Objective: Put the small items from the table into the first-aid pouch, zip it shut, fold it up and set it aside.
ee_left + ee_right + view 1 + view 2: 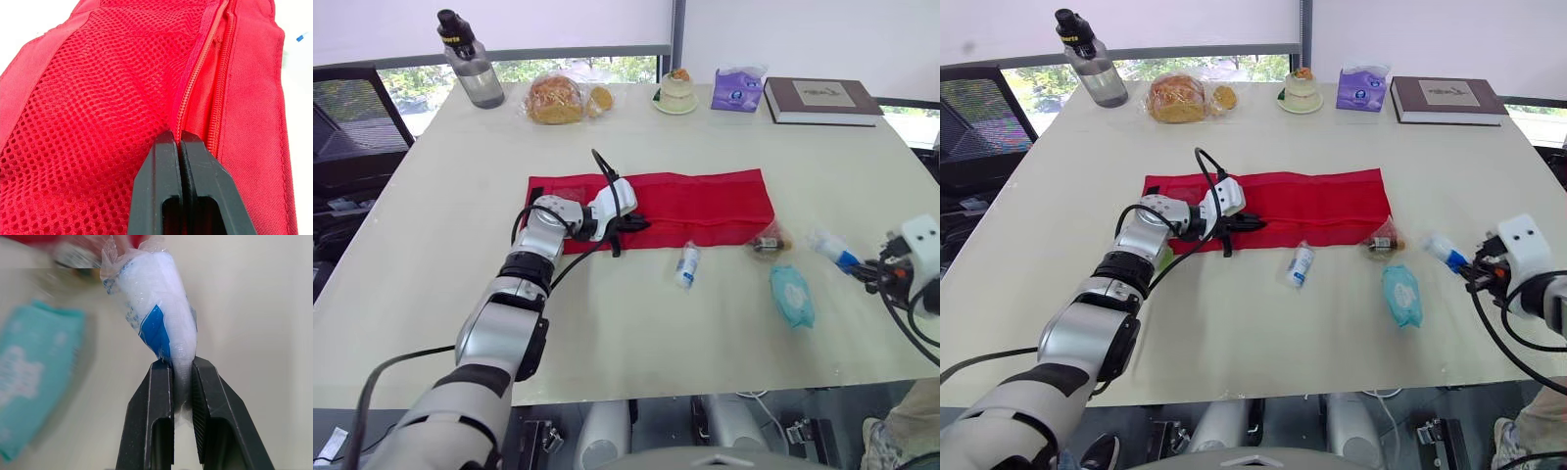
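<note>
1. Windows (626,67) back a cream table (431,255), bottle (470,64) at 11 o'clock.
2. Red mesh pouch (705,206) lies flat mid-table; left claw (177,139) pressed together at its zip.
3. Right claw (180,367), 3 o'clock, pinches a white-blue packet (156,298).

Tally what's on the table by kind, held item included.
Pouch: 1, red fabric pouch
Small items: 5, white tube, clear packet, teal pack, green item partly hidden behind left arm, white-and-blue plastic packet in right gripper
Food, drink: 3, grey water bottle, bagged bread, small cake
Other: 2, purple tissue pack, brown book
Total: 11
</note>
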